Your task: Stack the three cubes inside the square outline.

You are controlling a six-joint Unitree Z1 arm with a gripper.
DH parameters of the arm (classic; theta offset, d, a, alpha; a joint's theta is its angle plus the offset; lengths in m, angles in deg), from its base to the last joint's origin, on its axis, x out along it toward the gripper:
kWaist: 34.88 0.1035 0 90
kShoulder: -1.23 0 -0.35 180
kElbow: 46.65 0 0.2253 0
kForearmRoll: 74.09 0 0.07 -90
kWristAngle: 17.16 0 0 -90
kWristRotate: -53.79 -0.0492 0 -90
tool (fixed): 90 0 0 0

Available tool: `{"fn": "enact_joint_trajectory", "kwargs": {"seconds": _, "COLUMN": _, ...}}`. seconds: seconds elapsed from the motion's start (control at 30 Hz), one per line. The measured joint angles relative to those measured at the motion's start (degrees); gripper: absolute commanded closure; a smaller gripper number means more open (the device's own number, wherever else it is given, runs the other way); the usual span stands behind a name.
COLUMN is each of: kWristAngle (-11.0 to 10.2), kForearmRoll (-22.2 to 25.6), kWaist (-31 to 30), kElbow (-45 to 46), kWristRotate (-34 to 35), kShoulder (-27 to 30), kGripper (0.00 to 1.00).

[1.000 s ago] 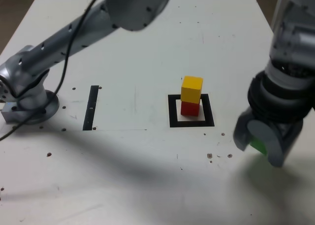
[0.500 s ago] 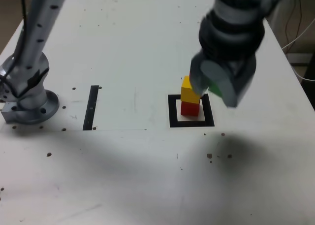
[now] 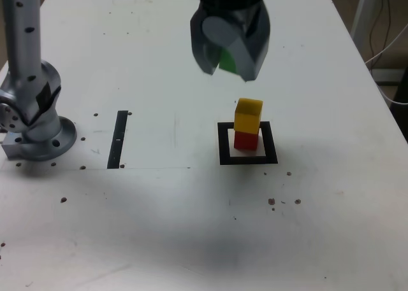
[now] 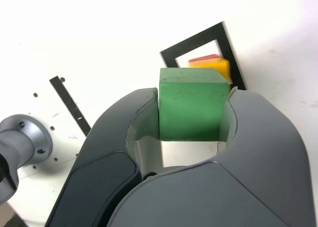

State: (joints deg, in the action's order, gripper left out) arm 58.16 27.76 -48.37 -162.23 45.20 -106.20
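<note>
So the gripper (image 4: 191, 93) is pinching the green cube (image 4: 193, 105) by two opposite sides, probably so the underside stays free to land on something. It's hanging in the air, up behind the pile from where the exterior camera sits. The yellow cube (image 3: 248, 116) is sitting on the red cube (image 3: 246, 141), and that one's resting inside the square outline (image 3: 271, 142), I guess as the base, with yellow giving green its landing spot. They're not lined up perfectly, which might make the top one a bit touchy.

Compared with a second ago, the arm is carrying green over from the exterior view's right, where it was hanging low past the outline, and now it's nearer the stack and higher in the picture. Red and yellow aren't budging.
</note>
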Motion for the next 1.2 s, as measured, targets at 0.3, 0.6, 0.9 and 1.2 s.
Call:
{"fn": "enact_joint_trajectory", "kwargs": {"seconds": 0.3, "kWristAngle": 2.44, "kForearmRoll": -5.05, "kWaist": 1.63, "kElbow": 3.31, "kWristRotate": -0.28, "kShoulder": 0.18, "kGripper": 0.7}}
{"fn": "enact_joint_trajectory", "kwargs": {"seconds": 0.6, "kWristAngle": 5.61, "kForearmRoll": -9.34, "kWaist": 2.08, "kElbow": 5.28, "kWristRotate": 0.17, "kShoulder": -1.1, "kGripper": 0.7}}
{"fn": "enact_joint_trajectory", "kwargs": {"seconds": 0.9, "kWristAngle": 5.65, "kForearmRoll": -11.01, "kWaist": 2.08, "kElbow": 6.21, "kWristRotate": 1.03, "kShoulder": -2.6, "kGripper": 0.7}}
{"fn": "enact_joint_trajectory", "kwargs": {"seconds": 1.2, "kWristAngle": 5.5, "kForearmRoll": -11.93, "kWaist": 2.08, "kElbow": 6.9, "kWristRotate": 1.04, "kShoulder": -3.39, "kGripper": 0.69}}
